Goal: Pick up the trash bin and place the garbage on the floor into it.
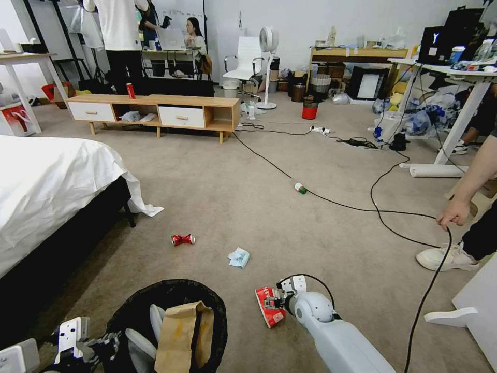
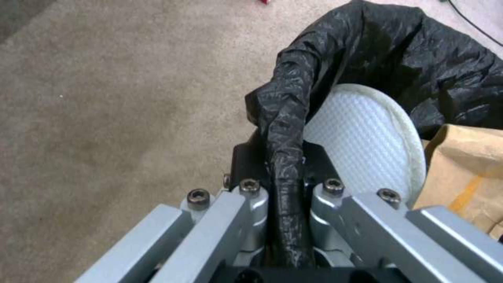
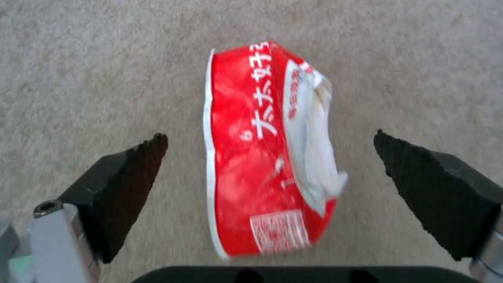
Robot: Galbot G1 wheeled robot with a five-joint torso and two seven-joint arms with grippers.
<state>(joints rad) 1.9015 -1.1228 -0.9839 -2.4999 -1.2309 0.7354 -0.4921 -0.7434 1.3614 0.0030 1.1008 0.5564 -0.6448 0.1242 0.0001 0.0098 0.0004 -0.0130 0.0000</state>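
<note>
The trash bin (image 1: pixel 135 306), black mesh with a black liner (image 2: pixel 377 51), hangs at my lower left. My left gripper (image 1: pixel 106 344) (image 2: pixel 285 184) is shut on its rim. Inside stand a brown paper bag (image 1: pixel 181 336) (image 2: pixel 466 173) and a white disc (image 2: pixel 361 137). My right gripper (image 1: pixel 277 300) (image 3: pixel 270 136) is open low over the floor, its dark fingertips (image 3: pixel 136 165) on either side of the red-white snack packet (image 1: pixel 269 306) (image 3: pixel 262 165), not touching it. Farther out lie a crushed red can (image 1: pixel 182 239), a pale-blue tissue (image 1: pixel 238 257) and a green-capped bottle (image 1: pixel 300 188).
A white-sheeted bed (image 1: pixel 46 181) fills the left. A low wooden cabinet (image 1: pixel 155 111) with an upright red can (image 1: pixel 130 90) stands at the back. Black cables (image 1: pixel 362 208) cross the carpet; a person's hand (image 1: pixel 453 215) holds one at the right, near a white furniture foot (image 1: pixel 450 316).
</note>
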